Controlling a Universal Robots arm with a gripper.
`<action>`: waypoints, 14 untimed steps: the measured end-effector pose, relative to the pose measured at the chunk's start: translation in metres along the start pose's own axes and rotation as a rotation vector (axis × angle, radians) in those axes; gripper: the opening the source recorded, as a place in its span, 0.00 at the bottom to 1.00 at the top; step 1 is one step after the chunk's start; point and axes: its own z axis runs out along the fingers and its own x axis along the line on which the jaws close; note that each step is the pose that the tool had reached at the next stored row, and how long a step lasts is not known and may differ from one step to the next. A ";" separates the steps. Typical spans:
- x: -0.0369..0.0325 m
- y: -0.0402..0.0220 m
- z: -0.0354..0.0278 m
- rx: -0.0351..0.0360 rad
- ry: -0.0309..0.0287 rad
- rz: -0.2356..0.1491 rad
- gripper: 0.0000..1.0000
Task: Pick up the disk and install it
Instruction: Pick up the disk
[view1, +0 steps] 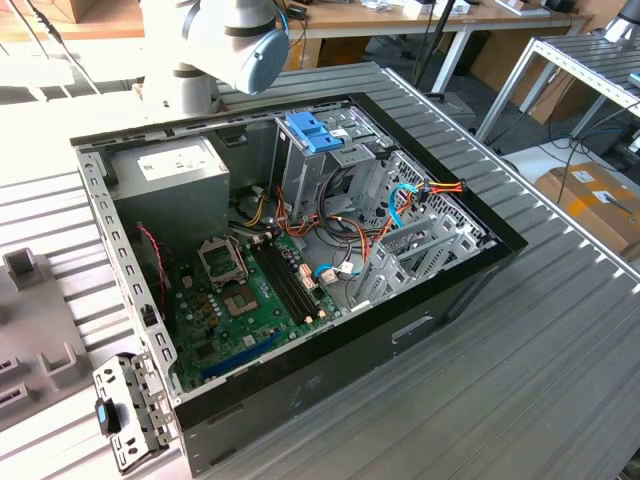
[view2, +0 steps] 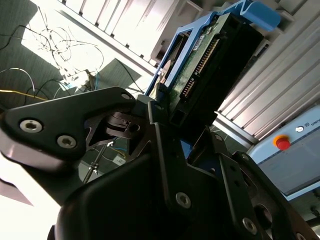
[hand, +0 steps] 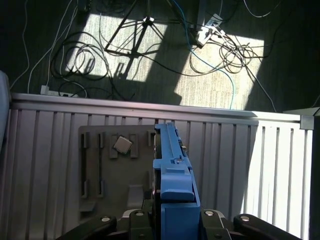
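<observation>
In both wrist views my gripper (view2: 180, 122) (hand: 172, 216) is shut on the disk. The disk (view2: 207, 65) is a dark drive with a green circuit board and a connector row, framed by bright blue rails. The first wrist view has the disk (hand: 172, 172) edge-on, with its blue rail sticking out past the fingers above a slatted metal table (hand: 50, 165). The exterior view takes in the arm's joint (view1: 240, 45) behind the open computer case (view1: 450, 295), whose drive cage (view1: 340, 165) stands at the back.
A bare blue slotted bracket (view1: 313, 130) tops the drive cage. The case holds a grey power-supply box (view1: 170, 185), a green motherboard (view1: 240, 300) and loose cables (view1: 400, 205). A grey fixture tray (hand: 95, 200) with a small square chip (hand: 121, 144) lies under the disk. Cables cover the floor (hand: 150, 55).
</observation>
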 end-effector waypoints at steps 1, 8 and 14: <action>0.0003 -0.0002 0.0000 0.0000 0.0000 0.000 0.37; 0.0023 -0.0013 -0.0002 0.0000 0.0000 0.000 0.37; 0.0044 -0.0021 -0.0004 0.0000 0.0000 0.000 0.37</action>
